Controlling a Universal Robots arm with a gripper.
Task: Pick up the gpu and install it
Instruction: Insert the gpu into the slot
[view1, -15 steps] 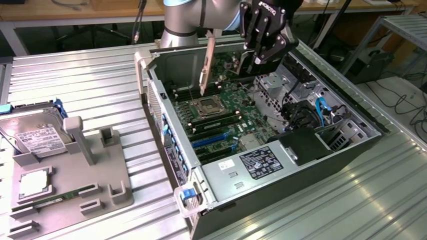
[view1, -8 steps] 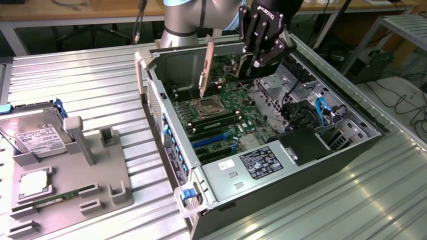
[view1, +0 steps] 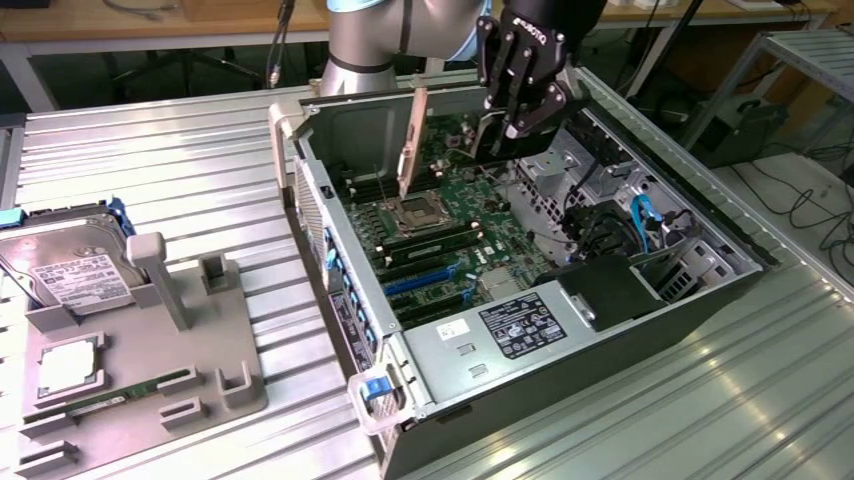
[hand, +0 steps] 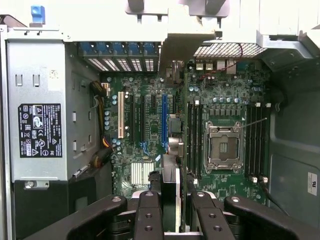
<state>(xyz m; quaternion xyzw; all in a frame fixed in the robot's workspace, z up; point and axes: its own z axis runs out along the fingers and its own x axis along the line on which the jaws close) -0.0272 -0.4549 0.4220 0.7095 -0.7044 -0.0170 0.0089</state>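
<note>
Case open: motherboard inside; end effector grips gpu above.

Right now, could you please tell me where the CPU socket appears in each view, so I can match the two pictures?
Exterior view: the CPU socket sits on the motherboard, in the far half of the open case.
Wrist view: the CPU socket lies between two banks of memory slots.
Shared landmark: the black label on the power supply.
</note>
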